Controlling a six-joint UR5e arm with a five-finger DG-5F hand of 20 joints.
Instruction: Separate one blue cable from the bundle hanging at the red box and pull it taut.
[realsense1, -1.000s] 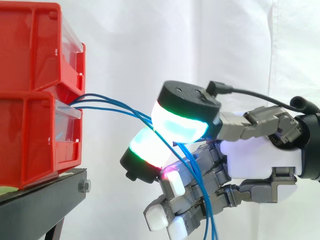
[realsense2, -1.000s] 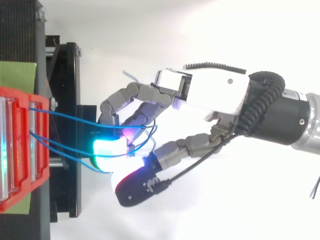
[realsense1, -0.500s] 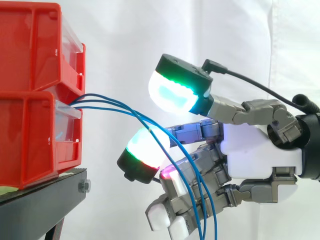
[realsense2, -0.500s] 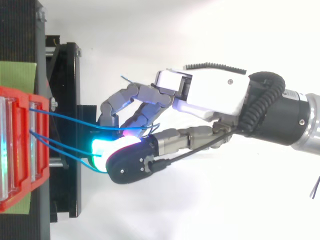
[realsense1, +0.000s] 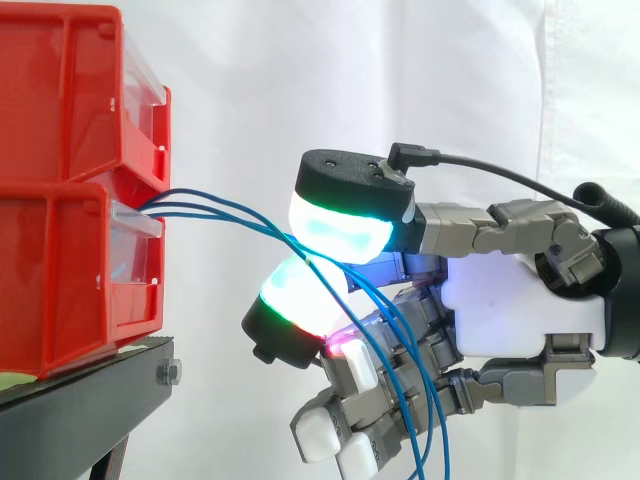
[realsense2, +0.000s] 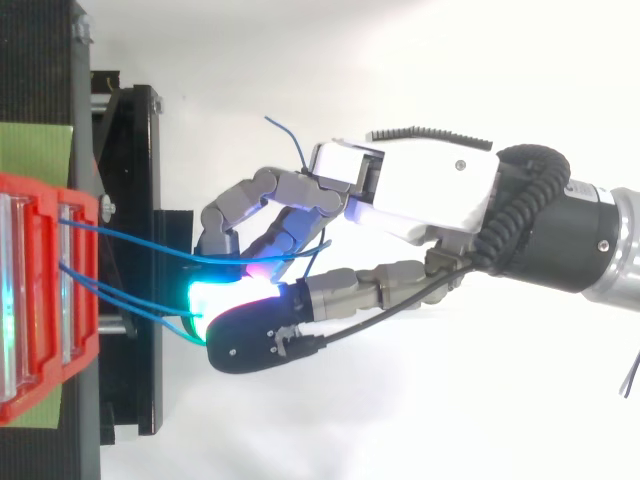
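Observation:
Three thin blue cables (realsense1: 220, 210) come out of the front of the lower red bin (realsense1: 60, 260) and sag to the right, then drop past the curled fingers (realsense1: 345, 430). My hand (realsense1: 520, 315) reaches in from the right. Its thumb pad (realsense1: 340, 225), glowing cyan and green, sits on top of the cables, and a green-and-red glowing finger pad (realsense1: 300, 300) presses up from below, so the bundle is pinched between them. How many strands are caught is unclear. In the top view one cable (realsense2: 140, 238) runs apart from the other two, and a loose blue end (realsense2: 285, 135) sticks up by the hand (realsense2: 420, 190).
Two red bins stand stacked on a black stand (realsense1: 90, 400) at the left, the upper bin (realsense1: 70, 90) jutting over the lower one. A white curtain hangs behind. From above, a green sheet (realsense2: 35, 148) lies beside the bins (realsense2: 40, 300).
The thumb pad, lifted off the cables half a second ago, has come back down onto them against the finger pad. The loose blue end has swung higher in the top view.

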